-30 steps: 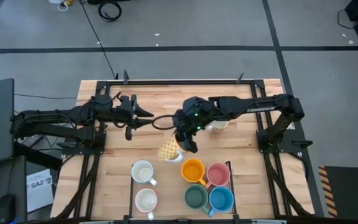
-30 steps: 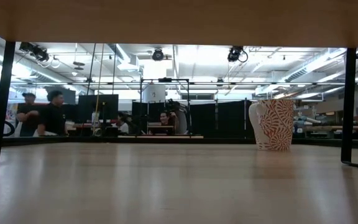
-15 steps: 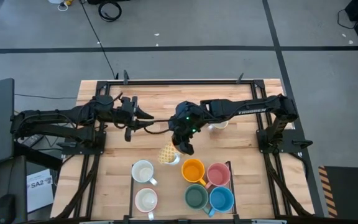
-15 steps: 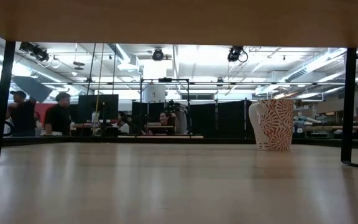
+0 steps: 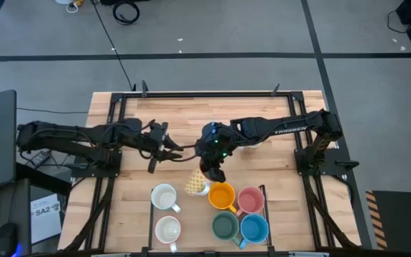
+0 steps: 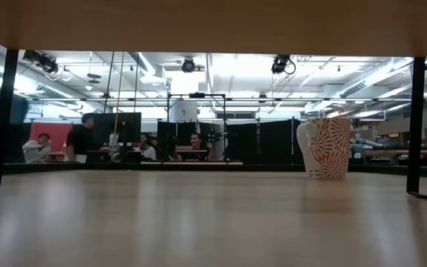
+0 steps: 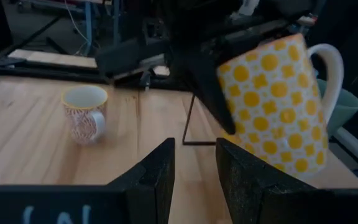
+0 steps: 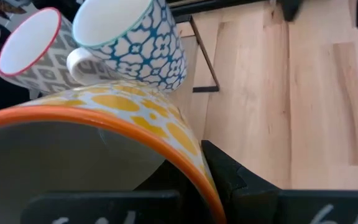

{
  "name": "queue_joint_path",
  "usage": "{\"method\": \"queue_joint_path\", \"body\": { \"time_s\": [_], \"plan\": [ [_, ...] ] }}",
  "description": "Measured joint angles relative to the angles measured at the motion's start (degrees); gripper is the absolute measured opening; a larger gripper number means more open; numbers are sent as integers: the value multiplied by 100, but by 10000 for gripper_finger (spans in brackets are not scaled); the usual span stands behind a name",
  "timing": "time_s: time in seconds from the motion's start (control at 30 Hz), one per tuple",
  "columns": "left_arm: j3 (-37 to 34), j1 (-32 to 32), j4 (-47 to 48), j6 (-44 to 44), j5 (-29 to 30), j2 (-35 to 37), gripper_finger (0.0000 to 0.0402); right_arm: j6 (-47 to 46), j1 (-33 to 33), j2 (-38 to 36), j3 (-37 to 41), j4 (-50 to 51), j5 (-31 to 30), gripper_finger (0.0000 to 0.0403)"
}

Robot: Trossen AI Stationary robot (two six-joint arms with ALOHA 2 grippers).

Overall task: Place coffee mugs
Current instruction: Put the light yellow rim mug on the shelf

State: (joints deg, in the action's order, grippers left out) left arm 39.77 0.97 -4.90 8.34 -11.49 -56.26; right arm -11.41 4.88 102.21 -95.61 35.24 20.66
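My right gripper (image 5: 211,174) is shut on a yellow-dotted white mug (image 5: 195,183), tilted well above the table beside the orange mug (image 5: 221,195). The left wrist view shows this dotted mug (image 7: 272,106) with its white handle (image 7: 332,62) close ahead. Pink (image 5: 250,200), dark green (image 5: 225,226) and blue (image 5: 254,228) mugs stand by the orange one. Two white-lined mugs (image 5: 164,196) (image 5: 168,230) stand to their left. A red-patterned mug (image 7: 84,113) (image 6: 325,148) stands alone farther back. My left gripper (image 5: 168,148) hovers open left of the dotted mug. My right gripper holds the dotted mug by its wall at the orange rim (image 8: 191,158). One finger (image 8: 229,177) lies on the outside; the mug hides the other. The fingers come from above, slanting toward the near edge. The mug is tilted and clear of the table.
A black wire frame (image 5: 151,214) borders the standing mugs near the table's near edge. In the right wrist view a blue-patterned mug (image 8: 135,37) and a grey-patterned, red-rimmed one (image 8: 30,59) stand close by. Bare wood lies between the arms and the far edge. People move in the room behind.
My right gripper has carried the dotted mug toward the near edge, closer to the orange mug, keeping it tilted. My left gripper has moved nearer and down, and slightly right, toward the dotted mug. People in the background have walked.
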Motion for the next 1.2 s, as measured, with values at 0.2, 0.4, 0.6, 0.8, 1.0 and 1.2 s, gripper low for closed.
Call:
{"method": "queue_joint_path", "body": {
  "time_s": [0.2, 0.4, 0.6, 0.8, 1.0, 1.2],
  "plan": [
    [0, 0, -121, 2, -2, -231, 123, 108, 98, 0, 0, 38, -170, 32],
    [0, 0, -170, 3, -2, -311, 123, 115, 99, 0, -2, 46, -275, 32],
    [0, 0, -190, 3, -2, -310, 123, 243, 100, 0, 0, 17, -301, 32],
    [0, 0, -188, 3, -2, -309, 123, 263, 101, -4, 0, -148, -301, 32],
    [0, 0, -186, 7, -74, -309, 123, 390, 101, -4, 0, -168, -307, 32],
    [-2, 0, -183, 4, -83, -335, 123, 397, 101, -4, 0, -172, -322, 32]
  ]
}}
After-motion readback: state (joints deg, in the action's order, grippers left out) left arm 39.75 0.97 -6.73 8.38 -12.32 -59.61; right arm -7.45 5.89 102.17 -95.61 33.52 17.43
